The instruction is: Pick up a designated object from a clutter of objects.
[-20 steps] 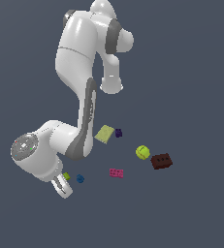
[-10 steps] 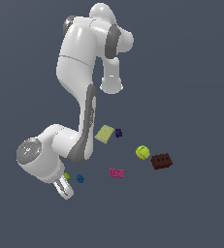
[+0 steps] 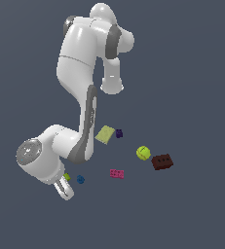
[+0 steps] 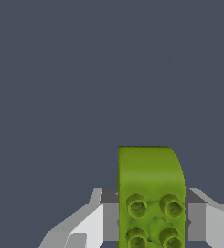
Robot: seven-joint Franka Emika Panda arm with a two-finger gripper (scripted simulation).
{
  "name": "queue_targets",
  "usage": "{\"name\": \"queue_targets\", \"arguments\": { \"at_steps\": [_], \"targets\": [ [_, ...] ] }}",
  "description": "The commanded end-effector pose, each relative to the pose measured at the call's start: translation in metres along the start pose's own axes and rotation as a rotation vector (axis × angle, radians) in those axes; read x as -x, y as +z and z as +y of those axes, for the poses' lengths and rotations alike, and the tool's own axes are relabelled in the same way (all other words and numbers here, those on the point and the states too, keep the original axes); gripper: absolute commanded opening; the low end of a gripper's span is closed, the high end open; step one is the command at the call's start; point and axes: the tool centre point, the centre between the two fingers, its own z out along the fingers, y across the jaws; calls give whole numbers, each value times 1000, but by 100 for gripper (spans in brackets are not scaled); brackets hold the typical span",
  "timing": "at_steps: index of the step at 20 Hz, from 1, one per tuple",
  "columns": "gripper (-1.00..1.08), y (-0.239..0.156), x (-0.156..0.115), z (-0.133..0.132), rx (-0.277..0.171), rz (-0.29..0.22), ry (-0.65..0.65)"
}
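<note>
The lime-green block with studs on top fills the space between my gripper's two fingers in the wrist view. The dark pads lie flush against both of its sides, so the gripper is shut on it. In the exterior view the gripper is low at the exterior view's left, and only a small edge of the lime-green block shows beside the hand. Whether the block is off the floor cannot be told.
A blue piece lies just beside the gripper. The pink brick, yellow-green ball, dark brown brick, pale yellow-green flat block and dark purple piece lie further to the exterior view's right.
The wrist and gripper have shifted slightly down and to the exterior view's right. The other objects have not moved.
</note>
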Motion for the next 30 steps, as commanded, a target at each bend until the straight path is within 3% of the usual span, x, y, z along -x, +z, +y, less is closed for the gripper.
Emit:
{"name": "queue_targets", "arguments": {
  "at_steps": [1, 15, 30],
  "targets": [
    [-100, -1, 0, 0, 0, 0, 0],
    [-100, -28, 27, 1, -1, 0, 0],
    [-100, -115, 110, 3, -2, -1, 0]
  ]
}}
